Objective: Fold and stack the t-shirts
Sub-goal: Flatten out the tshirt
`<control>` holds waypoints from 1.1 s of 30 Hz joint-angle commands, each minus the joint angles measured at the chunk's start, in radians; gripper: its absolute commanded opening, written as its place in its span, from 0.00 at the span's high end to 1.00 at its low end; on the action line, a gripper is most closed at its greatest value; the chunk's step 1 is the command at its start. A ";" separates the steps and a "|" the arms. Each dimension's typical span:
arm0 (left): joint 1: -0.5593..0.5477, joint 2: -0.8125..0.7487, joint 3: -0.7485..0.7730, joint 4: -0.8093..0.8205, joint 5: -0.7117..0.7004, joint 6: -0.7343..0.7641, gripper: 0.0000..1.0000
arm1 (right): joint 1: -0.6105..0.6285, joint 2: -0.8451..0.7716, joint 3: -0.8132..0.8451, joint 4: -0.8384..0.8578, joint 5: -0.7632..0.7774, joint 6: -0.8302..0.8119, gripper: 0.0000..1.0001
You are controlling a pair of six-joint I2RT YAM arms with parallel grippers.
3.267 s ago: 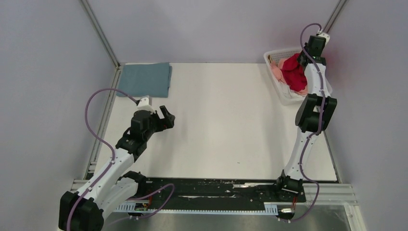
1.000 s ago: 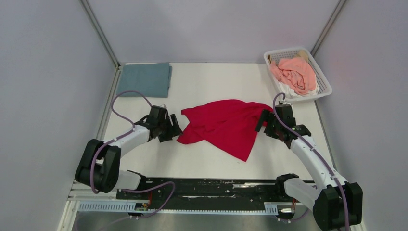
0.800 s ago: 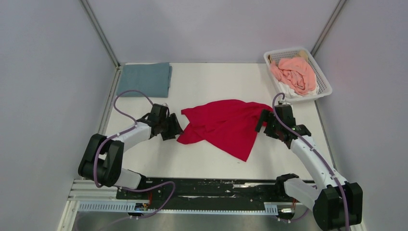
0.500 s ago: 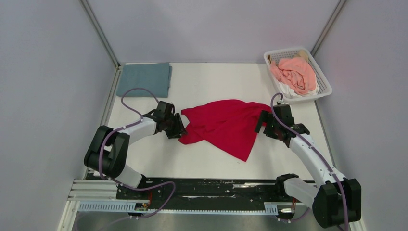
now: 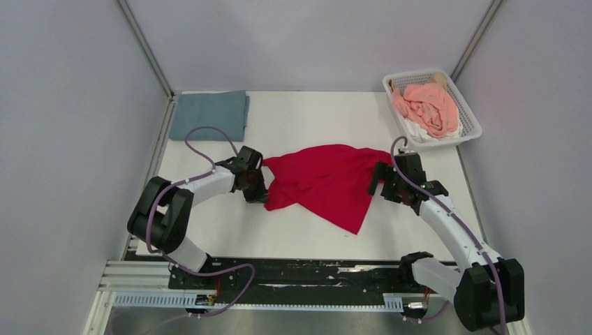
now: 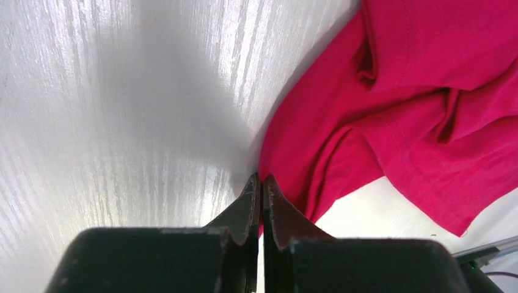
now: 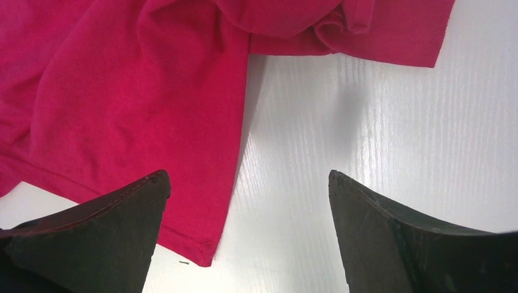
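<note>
A bright red t-shirt (image 5: 321,178) lies crumpled and spread in the middle of the table. My left gripper (image 5: 260,197) sits low at its left edge. In the left wrist view the left gripper (image 6: 261,177) is shut, its tips pinching the hem of the red t-shirt (image 6: 415,110). My right gripper (image 5: 380,180) hovers at the shirt's right side. Seen from the right wrist, the right gripper (image 7: 247,175) is wide open over the red t-shirt (image 7: 122,91), one finger above the cloth and one above bare table. A grey-blue t-shirt (image 5: 209,115) lies folded at the far left.
A white lattice basket (image 5: 469,117) stands at the far right corner with a salmon-pink t-shirt (image 5: 427,105) on top of a white t-shirt (image 5: 419,131). Metal frame posts run along the table's left and right edges.
My left gripper slid right to the red shirt's left edge and shut on it. The right arm moved away from the basket and opened.
</note>
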 commanded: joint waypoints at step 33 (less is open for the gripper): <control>-0.017 -0.261 -0.231 0.037 -0.075 0.007 1.00 | 0.597 0.289 -0.087 -0.016 0.081 0.344 0.74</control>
